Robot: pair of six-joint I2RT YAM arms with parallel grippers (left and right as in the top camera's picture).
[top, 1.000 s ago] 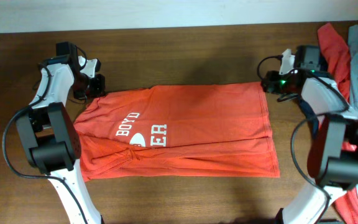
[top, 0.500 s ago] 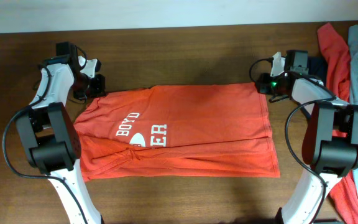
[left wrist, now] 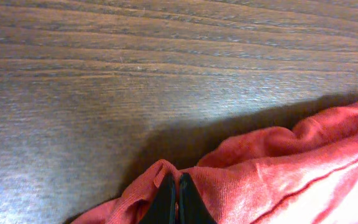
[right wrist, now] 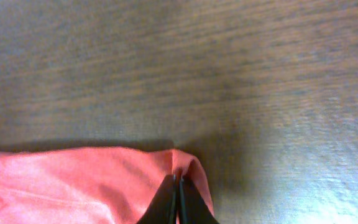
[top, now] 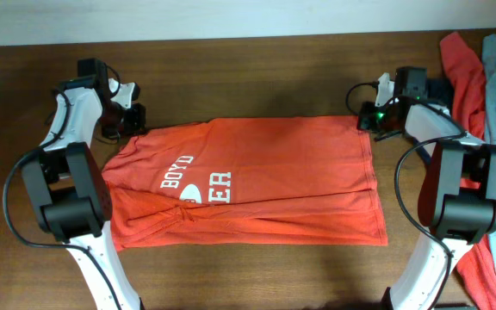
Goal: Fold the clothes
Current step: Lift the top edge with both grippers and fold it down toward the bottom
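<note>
Pinching the far left corner of the T-shirt (top: pixel 265 176), the left gripper (top: pixel 133 120) has its fingers pressed together on a raised ridge of orange-red cloth, as the left wrist view confirms. The T-shirt lies spread across the middle of the worktop (top: pixel 248 77), its length running left to right and its white lettering (top: pixel 195 177) facing up. A long crease runs through its near half, and the cloth below the lettering is bunched. A first fold lies there.

The right gripper (top: pixel 370 119) sits at the far right corner, its fingers likewise closed on a small peak of cloth, with bare wood beyond it in the right wrist view. At the right edge of the worktop a pile of other garments (top: pixel 489 69), red, grey-blue and pink, lies loose and is partly hidden by the right arm.

Judged status: both far corners are secured, so the stage in hand appears to be the grasp preceding a fold toward the near edge. A completed fold is evident on the near side. Remaining work: fold this shirt compactly, then process the pile.
</note>
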